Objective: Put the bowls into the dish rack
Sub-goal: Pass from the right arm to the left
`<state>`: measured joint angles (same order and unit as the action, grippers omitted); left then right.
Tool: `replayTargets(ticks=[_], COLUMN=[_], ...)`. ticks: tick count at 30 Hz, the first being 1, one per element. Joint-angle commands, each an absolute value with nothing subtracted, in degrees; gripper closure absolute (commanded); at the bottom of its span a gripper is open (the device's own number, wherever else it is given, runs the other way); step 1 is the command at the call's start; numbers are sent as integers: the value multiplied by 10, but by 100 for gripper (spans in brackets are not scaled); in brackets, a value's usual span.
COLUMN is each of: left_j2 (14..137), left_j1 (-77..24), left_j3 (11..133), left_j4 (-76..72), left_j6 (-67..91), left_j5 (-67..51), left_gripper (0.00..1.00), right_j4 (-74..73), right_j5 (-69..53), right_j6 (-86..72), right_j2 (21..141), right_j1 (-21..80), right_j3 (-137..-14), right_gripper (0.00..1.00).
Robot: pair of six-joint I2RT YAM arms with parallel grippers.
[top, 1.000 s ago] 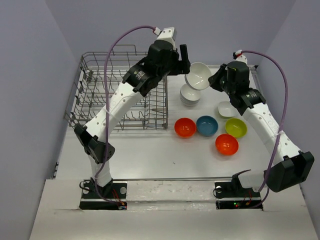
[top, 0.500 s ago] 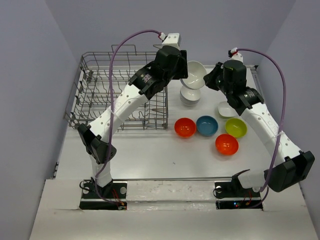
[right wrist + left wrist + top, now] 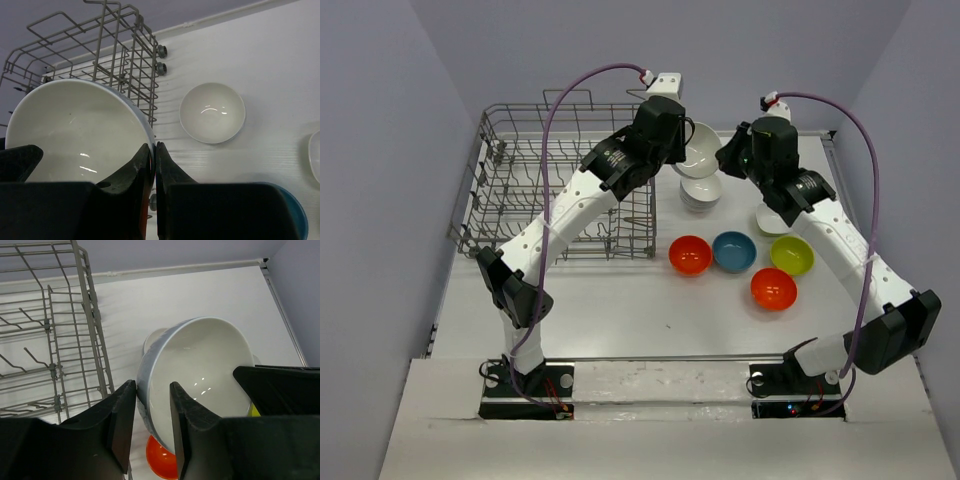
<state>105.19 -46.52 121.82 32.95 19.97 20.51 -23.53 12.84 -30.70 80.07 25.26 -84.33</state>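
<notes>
Evidently a handover: the right pincer (image 3: 152,150), nearly shut, pinches a white bowl (image 3: 703,150) aloft at upper centre, just right of the dish rack (image 3: 520,190). The left pincer (image 3: 152,387) straddles its rim, half-open; whether it grips I cannot tell. Next, I'd say, it must clamp firmly.

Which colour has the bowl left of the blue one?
The bowl is orange-red, clearest in top external view.

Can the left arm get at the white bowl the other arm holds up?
Probably yes: the left tool straddles the rim of the glossy white bowl, while the right tool pinches another edge.
</notes>
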Motion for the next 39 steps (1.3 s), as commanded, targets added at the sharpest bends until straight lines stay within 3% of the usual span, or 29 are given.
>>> replayTargets(ticks=[1,8,23,34,39], left_j2=[1038,1041,1054,1055,1056], left_j1=[-469,-469,-469,-470,-469], left_j3=[1220,1223,1230,1230,1230], left_j4=[329,342,355,357,358], left_j6=[187,181,173,166,163], left_j5=[225,230,248,253,257], left_gripper=[60,65,63,80,98], right_j4=[-189,-192,-200,-204,-207], right_j5=[149,160,175,182,184], right_j6=[-305,-299,-288,-285,-280], right_j2=[797,804,816,822,827], right_j1=[264,270,286,296,302], right_j3=[-889,-903,-926,-934,-949], right_gripper=[99,99,99,99,99])
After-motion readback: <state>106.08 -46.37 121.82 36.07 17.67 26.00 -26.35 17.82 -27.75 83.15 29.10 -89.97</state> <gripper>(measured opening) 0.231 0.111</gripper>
